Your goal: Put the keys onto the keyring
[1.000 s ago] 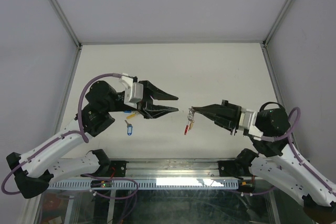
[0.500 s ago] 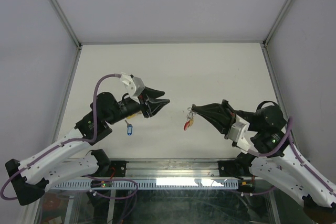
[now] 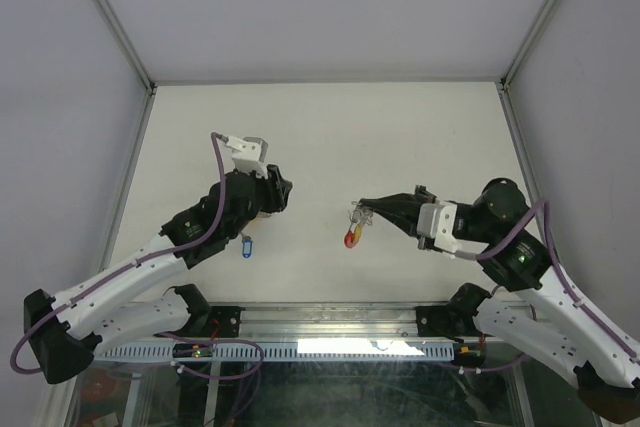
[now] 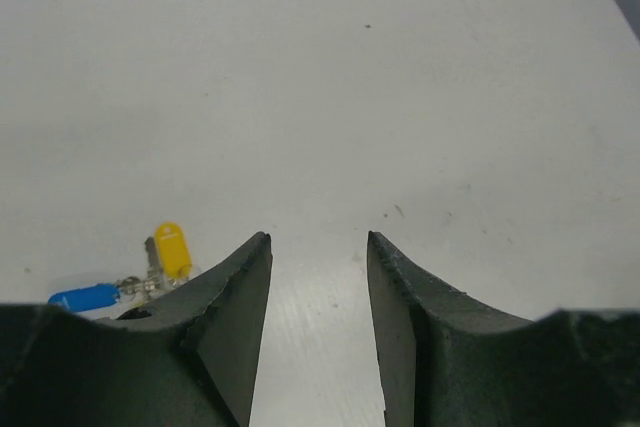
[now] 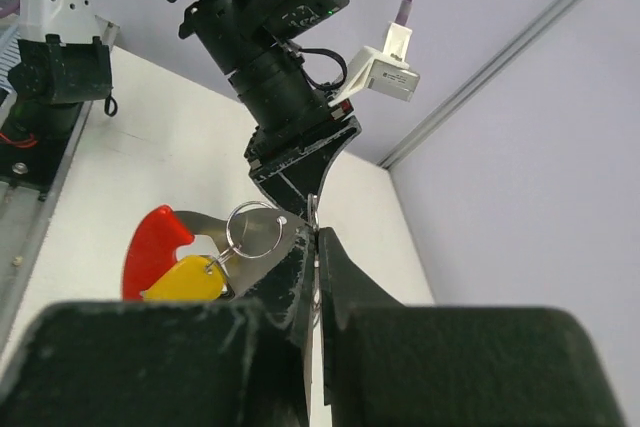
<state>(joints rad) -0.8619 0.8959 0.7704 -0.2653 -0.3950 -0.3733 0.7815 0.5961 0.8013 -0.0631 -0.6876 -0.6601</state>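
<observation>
The white table (image 3: 420, 127) is the biggest thing under me, and my two arms reach over it from the near edge toward each other. My left arm (image 3: 130, 275) bends its wrist slightly down, so my left gripper (image 4: 318, 237) hangs well above the tabletop with its fingers spread and nothing between them. My right arm (image 3: 550, 337) holds my right gripper (image 5: 312, 232) off the surface, pointing at the left one, its fingers clenched on the keyring (image 3: 352, 236). The silvery loop (image 5: 255, 231) is pinched at the tips, and the red crescent (image 5: 150, 247) dangles from it with one yellow tag (image 5: 185, 279) hanging beside it. So I judge that one key is threaded and I am fetching the next. Just to the left of my left finger lie a yellow-tagged key (image 4: 172, 249) and a blue-tagged key (image 4: 84, 297), close together; whether they touch I cannot tell. Another blue key (image 3: 246, 245) lies apart from them, nearer my base. The next move, as I read it, calls for shifting the left gripper sideways over one key, lowering, and closing on its tag so the metal end stays free for the loop. These keys are thin and lie flat, so a slip seems likely. No tray or box is in view; the loose keys lie straight on the table.
</observation>
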